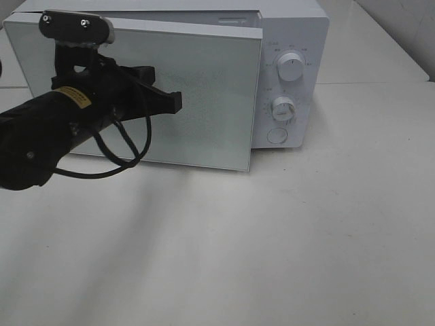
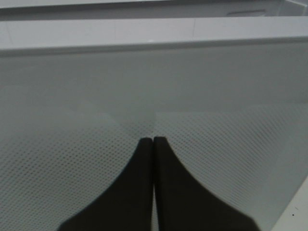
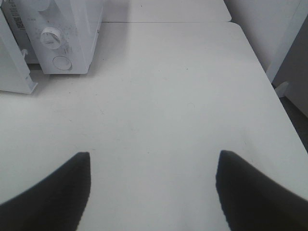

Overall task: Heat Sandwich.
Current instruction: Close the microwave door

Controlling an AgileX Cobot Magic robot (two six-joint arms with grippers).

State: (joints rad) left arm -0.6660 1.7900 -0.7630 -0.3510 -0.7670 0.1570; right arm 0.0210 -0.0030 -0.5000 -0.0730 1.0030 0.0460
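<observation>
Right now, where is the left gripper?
In the exterior high view, left side: the left gripper, shut, points at the middle of the microwave door, left of the upper knob.

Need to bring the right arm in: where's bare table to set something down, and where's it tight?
Bare table runs across the front of the microwave and along the side by its knobs. The right gripper hangs open over it. Tight: at the door, where the left gripper, jaws shut, sits close in front.
</observation>
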